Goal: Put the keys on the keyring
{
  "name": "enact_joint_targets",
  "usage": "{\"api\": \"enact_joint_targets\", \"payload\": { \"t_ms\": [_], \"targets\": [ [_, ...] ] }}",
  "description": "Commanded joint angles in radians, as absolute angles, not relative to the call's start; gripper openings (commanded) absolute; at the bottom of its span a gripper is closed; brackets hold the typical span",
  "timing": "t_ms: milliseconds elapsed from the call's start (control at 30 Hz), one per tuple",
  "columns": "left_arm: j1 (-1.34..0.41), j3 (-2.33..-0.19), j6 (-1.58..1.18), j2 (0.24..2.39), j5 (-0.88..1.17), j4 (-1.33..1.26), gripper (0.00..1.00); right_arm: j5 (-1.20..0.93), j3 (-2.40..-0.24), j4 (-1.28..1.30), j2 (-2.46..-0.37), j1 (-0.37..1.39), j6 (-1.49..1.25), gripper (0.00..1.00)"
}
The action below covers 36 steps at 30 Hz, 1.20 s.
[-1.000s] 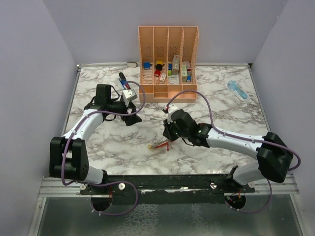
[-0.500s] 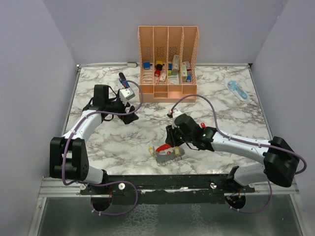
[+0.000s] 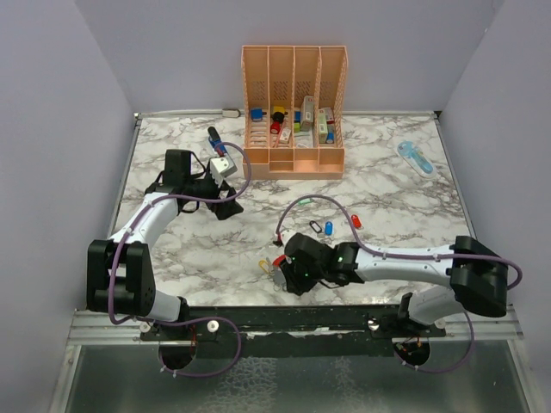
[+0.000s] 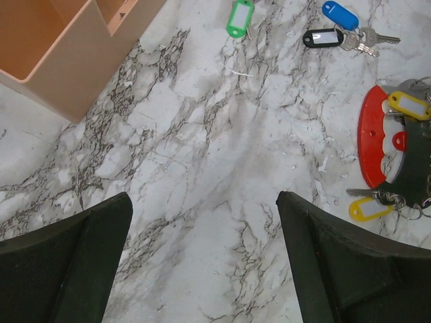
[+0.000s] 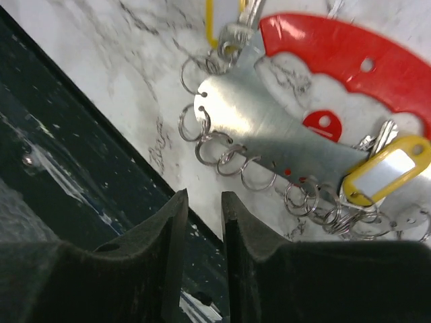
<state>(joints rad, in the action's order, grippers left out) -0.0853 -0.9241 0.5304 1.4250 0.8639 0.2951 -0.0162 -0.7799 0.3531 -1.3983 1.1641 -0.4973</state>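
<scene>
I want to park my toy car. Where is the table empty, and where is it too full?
Bare table on the right, between the blue tool and the right arm. More between the left arm and the keyring. Crowded at the front middle: right claw, keyring and keys together.

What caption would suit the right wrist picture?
Right claw, slightly parted and empty, poised beside the red keyring and a yellow-tagged key.

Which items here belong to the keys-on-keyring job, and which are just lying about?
Job: keyring; yellow-tagged key; green key; blue key; black key.
Lying about: peach organizer; blue pen-like tool.
</scene>
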Motion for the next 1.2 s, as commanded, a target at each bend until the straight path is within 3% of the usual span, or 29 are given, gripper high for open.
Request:
{"api": "enact_joint_targets", "payload": {
  "t_ms": [0,1167],
  "targets": [
    [-0.082,-0.938,0.551,1.403,0.897,0.314,0.92,0.063,-0.822,0.460,-1.451,1.227,-0.563,0.27],
    [-0.083,-0.952,0.535,1.407,0.911,0.317,0.92,0.225,-1.001,0.553,-1.640,1.250,-0.570,0.25]
  ]
}}
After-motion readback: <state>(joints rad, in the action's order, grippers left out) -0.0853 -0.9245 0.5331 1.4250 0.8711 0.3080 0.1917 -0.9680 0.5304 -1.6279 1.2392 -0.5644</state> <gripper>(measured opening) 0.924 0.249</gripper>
